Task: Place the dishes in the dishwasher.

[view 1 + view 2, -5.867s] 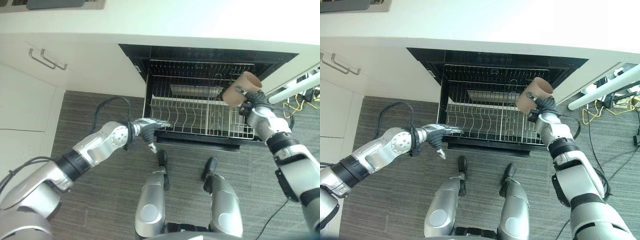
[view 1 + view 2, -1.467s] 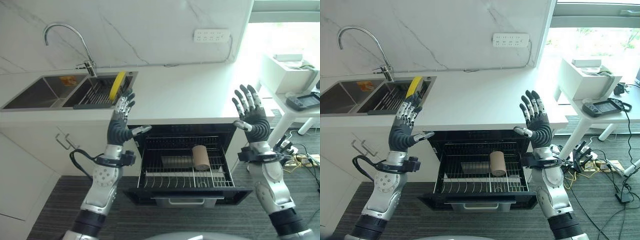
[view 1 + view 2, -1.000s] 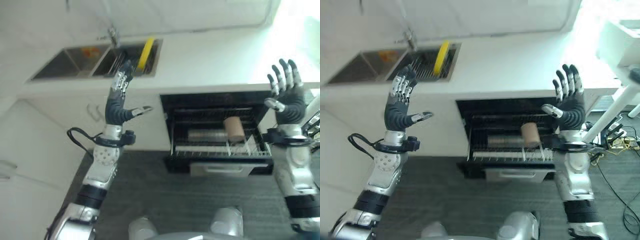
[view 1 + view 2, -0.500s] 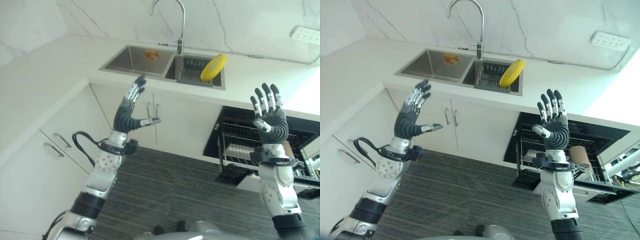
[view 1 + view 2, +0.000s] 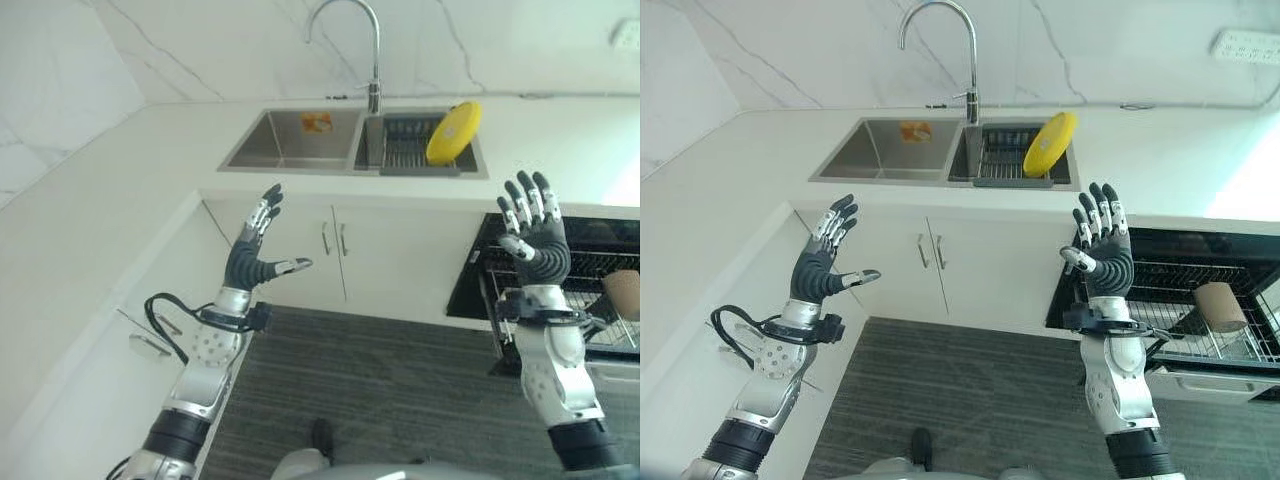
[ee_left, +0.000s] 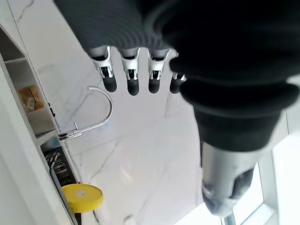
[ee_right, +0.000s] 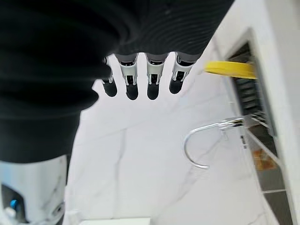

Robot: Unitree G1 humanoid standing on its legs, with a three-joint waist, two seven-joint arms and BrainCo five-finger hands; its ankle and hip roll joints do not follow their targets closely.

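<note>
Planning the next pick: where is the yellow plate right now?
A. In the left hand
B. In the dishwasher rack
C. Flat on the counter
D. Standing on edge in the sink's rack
D: the yellow plate leans on edge in the rack in the sink; the left hand and right hand are both open and empty.

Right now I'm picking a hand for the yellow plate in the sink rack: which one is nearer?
Right. The right hand is raised just below the yellow plate, slightly to its right; the left hand is far off to its left, by the counter corner.
</note>
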